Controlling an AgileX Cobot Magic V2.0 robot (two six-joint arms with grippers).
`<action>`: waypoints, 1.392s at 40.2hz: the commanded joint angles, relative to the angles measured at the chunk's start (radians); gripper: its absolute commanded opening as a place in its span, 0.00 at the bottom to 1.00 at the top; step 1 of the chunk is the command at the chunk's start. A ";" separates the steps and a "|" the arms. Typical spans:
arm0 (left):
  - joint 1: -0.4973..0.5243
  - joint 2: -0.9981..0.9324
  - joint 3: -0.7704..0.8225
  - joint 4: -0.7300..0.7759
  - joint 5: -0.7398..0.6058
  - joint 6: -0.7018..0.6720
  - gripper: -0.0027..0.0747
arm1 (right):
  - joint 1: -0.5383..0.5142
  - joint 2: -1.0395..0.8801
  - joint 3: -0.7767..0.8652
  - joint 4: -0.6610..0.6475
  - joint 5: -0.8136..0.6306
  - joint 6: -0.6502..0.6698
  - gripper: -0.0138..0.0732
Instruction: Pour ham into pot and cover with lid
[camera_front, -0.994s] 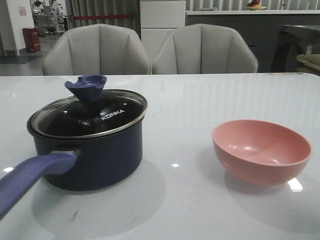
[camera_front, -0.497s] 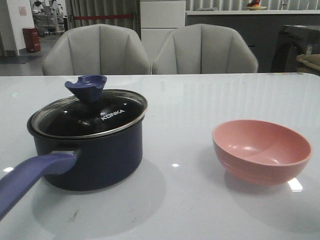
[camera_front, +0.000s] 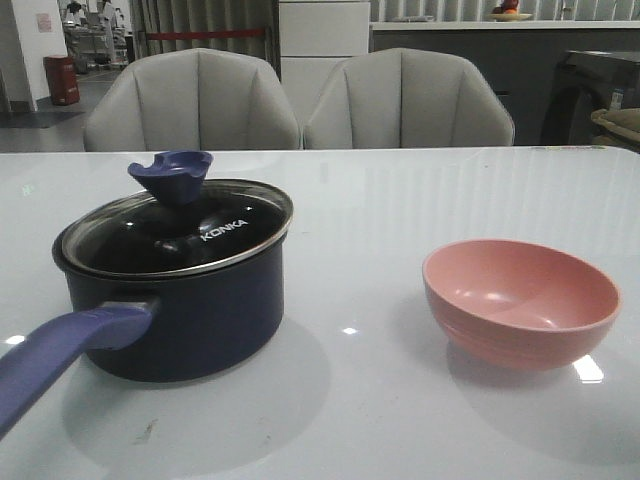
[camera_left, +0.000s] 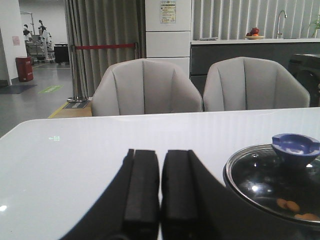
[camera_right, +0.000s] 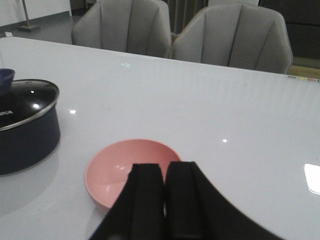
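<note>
The navy pot (camera_front: 185, 305) stands at the left of the white table, its purple-blue handle (camera_front: 60, 355) pointing to the front. The glass lid (camera_front: 175, 235) with its blue knob (camera_front: 172, 175) sits on the pot. Orange ham pieces (camera_left: 292, 207) show through the lid (camera_left: 272, 180) in the left wrist view. The pink bowl (camera_front: 520, 300) stands empty at the right and shows in the right wrist view (camera_right: 125, 167). My left gripper (camera_left: 160, 160) is shut and empty, back from the pot. My right gripper (camera_right: 165, 172) is shut and empty, near the bowl's front. Neither gripper shows in the front view.
Two grey armchairs (camera_front: 195, 100) (camera_front: 410, 100) stand behind the table's far edge. The pot (camera_right: 25, 125) shows at the side of the right wrist view. A counter and cabinets lie beyond.
</note>
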 joint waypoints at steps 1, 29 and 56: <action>0.001 -0.019 0.031 -0.009 -0.084 -0.009 0.19 | -0.040 -0.012 0.012 -0.070 -0.109 0.089 0.34; 0.001 -0.019 0.031 -0.009 -0.084 -0.009 0.19 | -0.086 -0.168 0.193 -0.204 -0.249 0.215 0.34; 0.001 -0.019 0.031 -0.009 -0.084 -0.009 0.19 | -0.086 -0.168 0.193 -0.204 -0.249 0.215 0.34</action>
